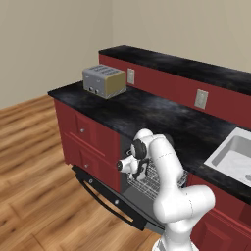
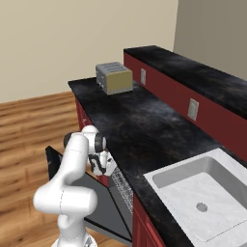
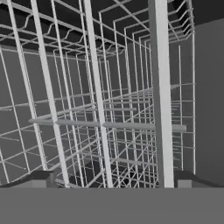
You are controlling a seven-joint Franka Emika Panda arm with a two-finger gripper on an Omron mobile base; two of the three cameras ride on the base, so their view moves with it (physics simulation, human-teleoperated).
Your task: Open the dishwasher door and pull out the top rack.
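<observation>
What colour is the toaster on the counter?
The toaster has a grey top and a tan side; the left base view shows it best.

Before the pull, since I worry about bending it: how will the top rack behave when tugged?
The top rack is thin open wire mesh, so probably light. Its crossing wires likely keep it fairly stiff, though single strands may flex. It looks empty, so it should slide out over the open dishwasher door easily.

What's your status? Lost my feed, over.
Gripper at the top rack wires, grip unclear. Dishwasher door down, open. Rack still inside. Nothing in the way.
</observation>
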